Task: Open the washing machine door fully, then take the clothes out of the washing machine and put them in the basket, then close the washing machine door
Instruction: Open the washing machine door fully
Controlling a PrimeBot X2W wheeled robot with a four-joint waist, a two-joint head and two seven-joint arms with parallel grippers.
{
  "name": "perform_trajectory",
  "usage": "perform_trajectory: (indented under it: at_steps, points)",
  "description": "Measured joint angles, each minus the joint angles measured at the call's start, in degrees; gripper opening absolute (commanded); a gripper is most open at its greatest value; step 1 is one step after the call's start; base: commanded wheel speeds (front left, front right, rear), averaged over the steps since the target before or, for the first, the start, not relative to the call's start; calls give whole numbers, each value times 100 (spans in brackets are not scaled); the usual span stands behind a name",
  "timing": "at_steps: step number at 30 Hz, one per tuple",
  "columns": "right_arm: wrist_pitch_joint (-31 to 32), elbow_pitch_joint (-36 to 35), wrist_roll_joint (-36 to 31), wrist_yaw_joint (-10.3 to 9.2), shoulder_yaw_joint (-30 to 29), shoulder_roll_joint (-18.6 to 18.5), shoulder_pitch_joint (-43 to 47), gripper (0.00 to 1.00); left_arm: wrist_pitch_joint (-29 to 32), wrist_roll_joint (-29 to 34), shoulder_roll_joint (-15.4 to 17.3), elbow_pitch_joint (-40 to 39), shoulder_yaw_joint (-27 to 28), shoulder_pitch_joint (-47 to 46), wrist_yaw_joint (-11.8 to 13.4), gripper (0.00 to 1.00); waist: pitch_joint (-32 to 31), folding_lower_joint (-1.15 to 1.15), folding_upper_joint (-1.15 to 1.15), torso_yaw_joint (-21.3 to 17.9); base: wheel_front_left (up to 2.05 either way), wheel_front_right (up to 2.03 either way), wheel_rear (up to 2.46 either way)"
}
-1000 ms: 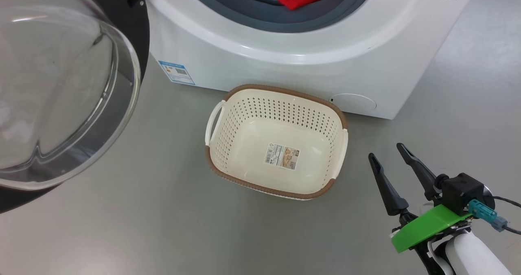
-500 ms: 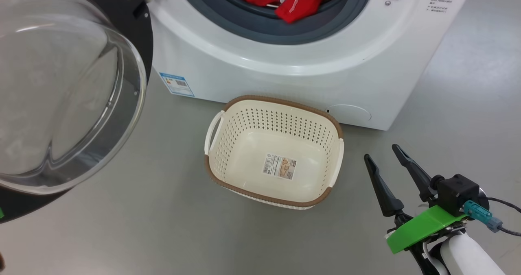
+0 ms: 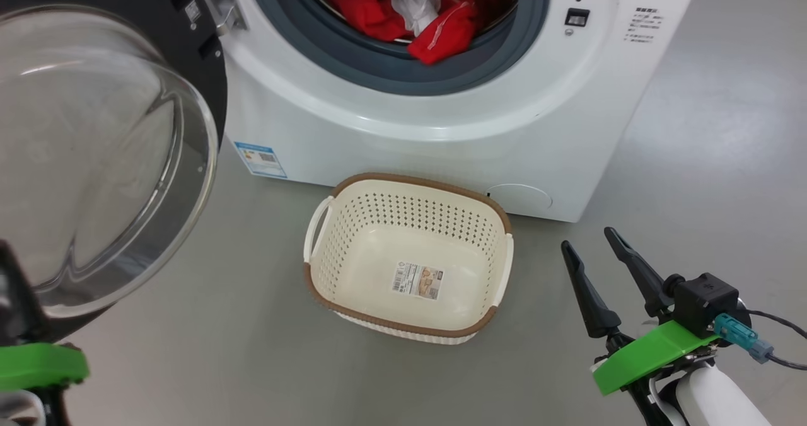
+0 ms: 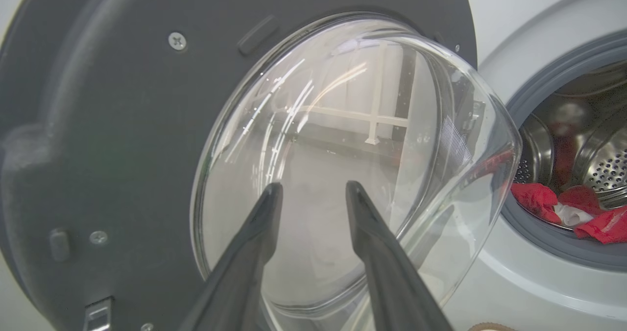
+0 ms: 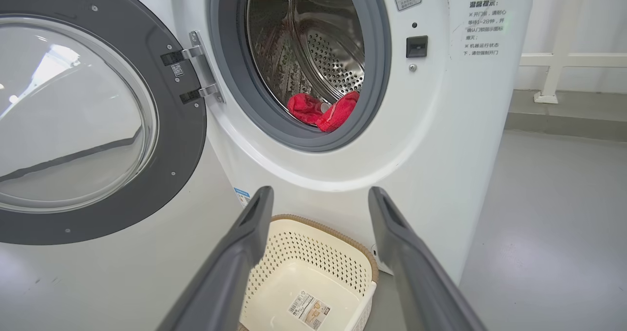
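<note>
**Head view.** The washing machine door (image 3: pixel 94 161) stands swung wide to the left of the washing machine (image 3: pixel 410 142), with its glass bowl facing the camera. The clothes (image 3: pixel 435 35) are heaped at the front lip of the drum. One red piece laps onto the grey gasket (image 3: pixel 378 76), and the heap runs side to side across the mouth. The basket (image 3: pixel 416 183) sits on the floor (image 3: pixel 189 350) just before the machine, below the opening, holding only its paper label (image 3: pixel 418 280). The right claw (image 3: pixel 587 240) is low and to the right of the basket. The clothes lie up and to its left, beyond the basket. The left arm's green mount (image 3: pixel 38 364) is at lower left, under the door.

**Left wrist view.** The left claw (image 4: pixel 313 194) has its fingers parted a moderate way with nothing between them. Its tips show against the door's glass; I cannot tell whether they touch it. The clothes are far off to the right, in the drum.

**Right wrist view.** The right claw (image 5: pixel 321 194) is spread wide, released, holding and touching nothing. The clothes (image 5: pixel 323 113) sit almost dead ahead and higher, framed between its fingers, with the basket (image 5: pixel 313 223) below. In my judgement the right arm has the straighter line into the drum, while the left is off at the door.
</note>
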Motion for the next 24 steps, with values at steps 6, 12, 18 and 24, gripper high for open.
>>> perform_trajectory:
  at_steps: [6,12,18,24]
  points:
    - [0,-14,0,1,-91,99,191,100,0,-183,-57,-443,-592,520,0,100,-120,0,0,-209,0,0,0]
    - [0,-15,-1,1,-235,135,243,100,0,-526,-84,-870,-1168,919,-1,100,-187,0,0,-477,0,0,0]
    - [0,-19,-2,1,-401,176,255,100,0,-594,-29,-1065,-1649,1269,-1,100,-226,0,0,-780,0,0,0]
    - [0,-33,-2,1,-580,219,376,100,0,-747,142,-1278,-2076,1516,-1,100,-264,0,0,-1084,0,0,0]
